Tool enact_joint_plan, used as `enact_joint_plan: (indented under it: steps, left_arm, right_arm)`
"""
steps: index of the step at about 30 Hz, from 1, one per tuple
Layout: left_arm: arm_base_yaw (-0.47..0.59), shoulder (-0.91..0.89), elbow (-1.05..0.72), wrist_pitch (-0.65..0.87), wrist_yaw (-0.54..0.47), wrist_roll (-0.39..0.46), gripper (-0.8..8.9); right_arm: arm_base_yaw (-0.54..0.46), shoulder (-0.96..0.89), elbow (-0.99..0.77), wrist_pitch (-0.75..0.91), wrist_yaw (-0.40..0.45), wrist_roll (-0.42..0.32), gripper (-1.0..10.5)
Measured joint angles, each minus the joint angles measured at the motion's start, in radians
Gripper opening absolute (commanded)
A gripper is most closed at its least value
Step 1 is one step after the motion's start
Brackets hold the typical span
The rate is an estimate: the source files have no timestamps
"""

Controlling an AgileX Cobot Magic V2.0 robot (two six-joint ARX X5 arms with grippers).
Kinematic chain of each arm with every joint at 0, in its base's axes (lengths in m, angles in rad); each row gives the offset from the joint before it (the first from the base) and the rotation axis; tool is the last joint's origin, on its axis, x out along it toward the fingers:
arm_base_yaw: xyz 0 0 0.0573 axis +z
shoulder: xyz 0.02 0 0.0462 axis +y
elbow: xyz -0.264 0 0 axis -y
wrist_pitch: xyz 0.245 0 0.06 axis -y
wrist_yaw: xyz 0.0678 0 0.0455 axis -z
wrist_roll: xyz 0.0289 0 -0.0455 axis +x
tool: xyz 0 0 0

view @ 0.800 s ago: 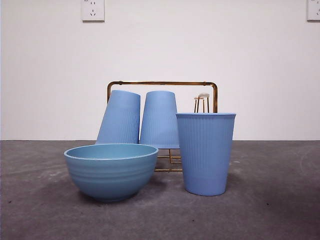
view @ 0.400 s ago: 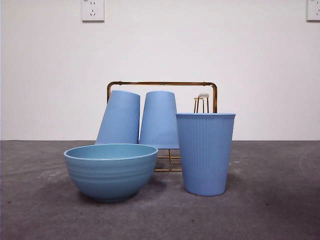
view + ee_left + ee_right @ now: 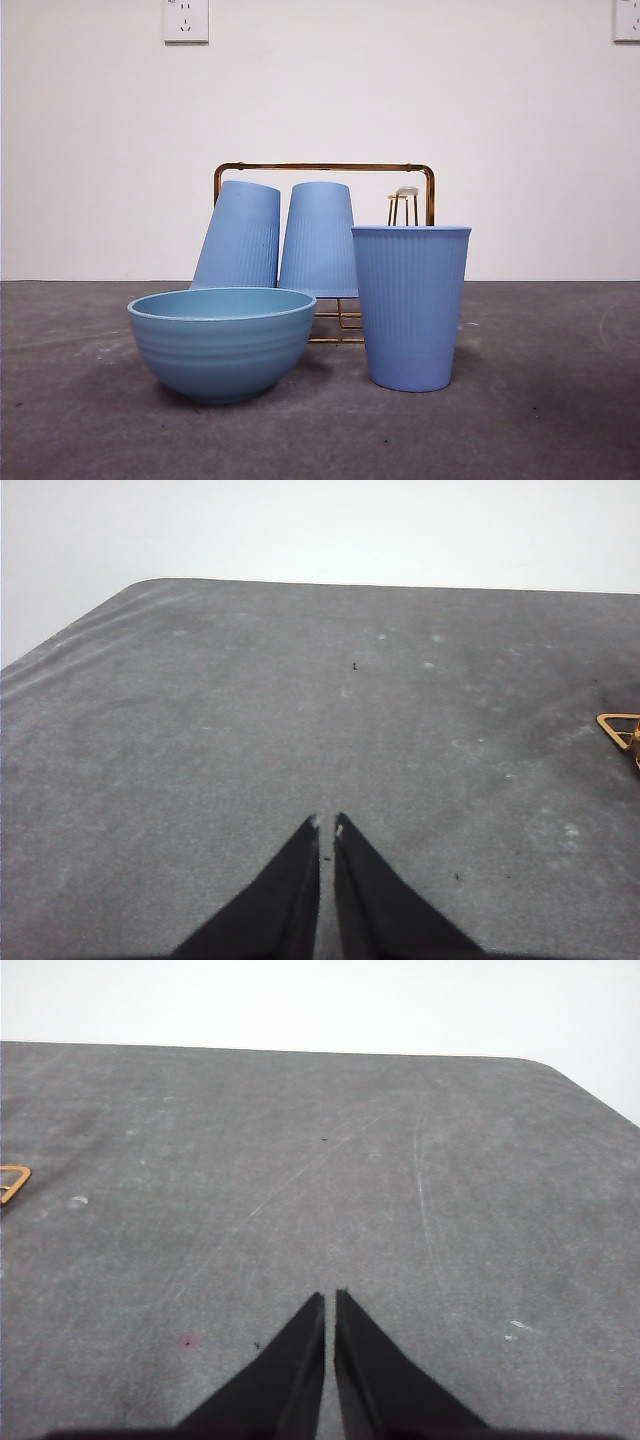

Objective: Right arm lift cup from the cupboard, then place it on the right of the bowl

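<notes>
Cup [image 3: 411,305] stands upright on the counter [image 3: 560,400], just right of the teal bowl [image 3: 222,342] and clear of the gold wire cupboard [image 3: 325,168], where two more ribbed cups [image 3: 240,235] lean upside down. By the look of it the placing is done. Right hand [image 3: 329,1298] hovers over bare counter, tips pressed together, holding nothing; left hand [image 3: 326,823] likewise. Main risk from here: a careless arm sweep could clip the tall cup and topple it against the bowl or the rack
</notes>
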Motion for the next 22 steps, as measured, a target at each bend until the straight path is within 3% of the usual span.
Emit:
enact_joint_plan:
  steps: [22]
  left_arm:
    - [0.0,0.0,0.0,0.0,0.0,0.0,0.25]
  right_arm:
    - [0.0,0.0,-0.004,0.014,0.0,-0.01,0.2]
